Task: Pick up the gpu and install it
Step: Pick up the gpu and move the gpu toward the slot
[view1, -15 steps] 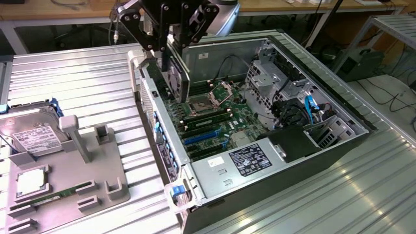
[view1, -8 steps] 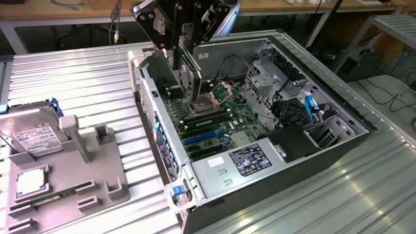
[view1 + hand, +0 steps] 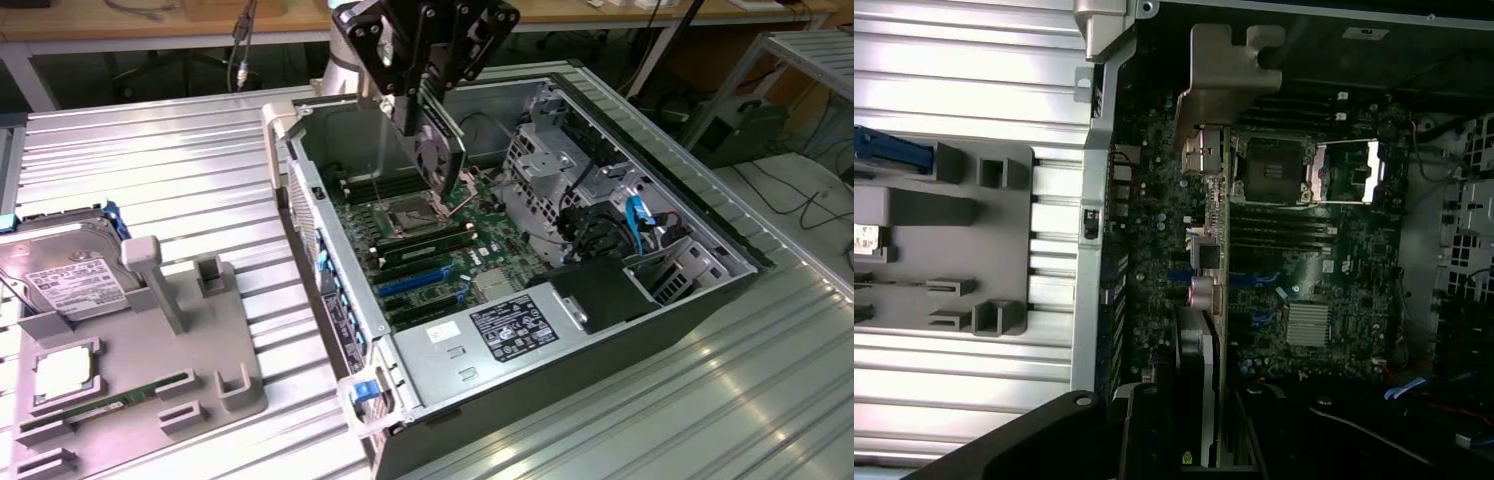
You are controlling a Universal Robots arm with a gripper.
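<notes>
The gpu hangs on edge in the upper centre of the exterior view, its long side running down into the open computer case; its lower end is over the CPU socket, and it sits in no slot; from the wrist view I look along the card's thin edge to the silver bracket at its far end; my gripper is clamped on the card's upper end, one finger on each face; below, on the motherboard, the blue slots lie toward the lower centre of that frame, nearer the case's rear wall; the hard drive rests on the gray fixture at the exterior view's left, well apart from the work

To my mind, doing this step well means a firm, steady hold so the card does not swing into the socket or the blue cable; the contact edge should be square to a blue slot and the bracket facing the rear wall before any downward pressure; pressure should be even, never tilted
</notes>
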